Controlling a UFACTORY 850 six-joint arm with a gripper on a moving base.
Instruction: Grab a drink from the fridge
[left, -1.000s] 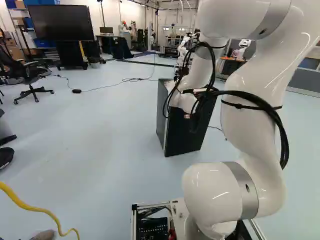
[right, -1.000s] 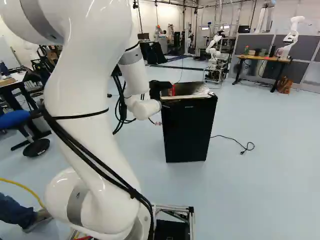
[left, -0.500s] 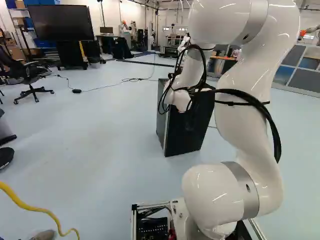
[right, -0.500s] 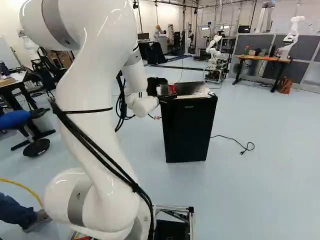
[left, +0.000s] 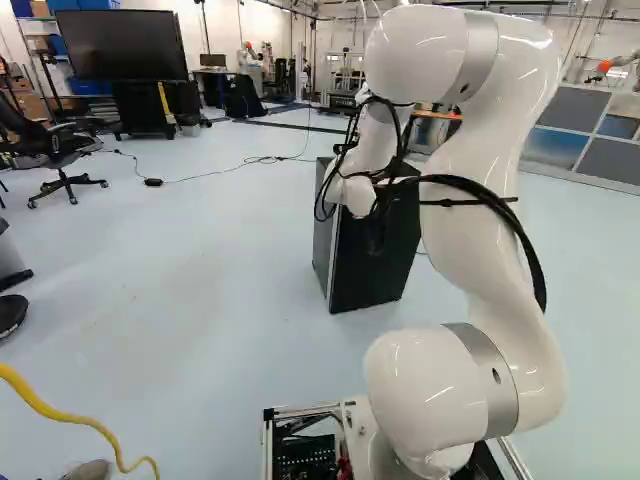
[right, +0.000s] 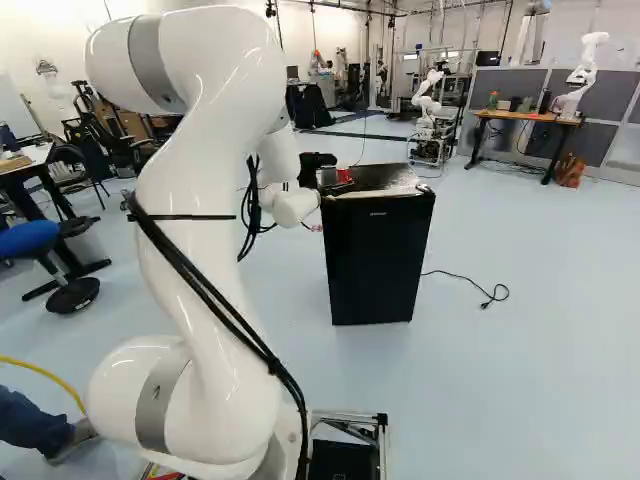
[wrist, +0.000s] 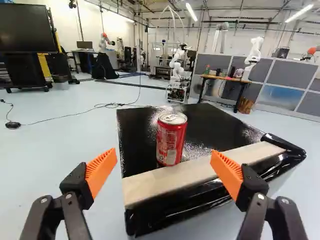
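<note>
Over at the left of the right base view there's a blue stool (right: 28, 238), well out of the way; next comes the big white arm (right: 205, 240), rising from its base and bending over and down towards the fridge, black cables strapped along it; at its end is the black gripper (wrist: 164, 154), level with the near edge of the fridge top, its two orange-padded fingers spread wide apart with nothing clamped in them.

Just ahead of that gap, roughly centred on it, a red drink can (wrist: 171, 142) stands upright; it's on top of the fridge, not inside it, right by the pale strip (wrist: 200, 172) along the near edge, and neither finger is touching it. Then the black fridge (right: 375, 260) itself, its front looking closed; past it a black cord (right: 470, 286) lies on the floor, and further back another robot (right: 588, 65) stands by a wooden-topped desk (right: 530, 118).

I'd call this the lining-up before the grasp; the aim looks good to me, so what's wanted is a straight, slow push forward until the can sits between the pads, then a firm but gentle squeeze and a lift straight up; I'd watch the fingers over that near edge, and a lopsided nudge could tip the can or send it sliding back.
</note>
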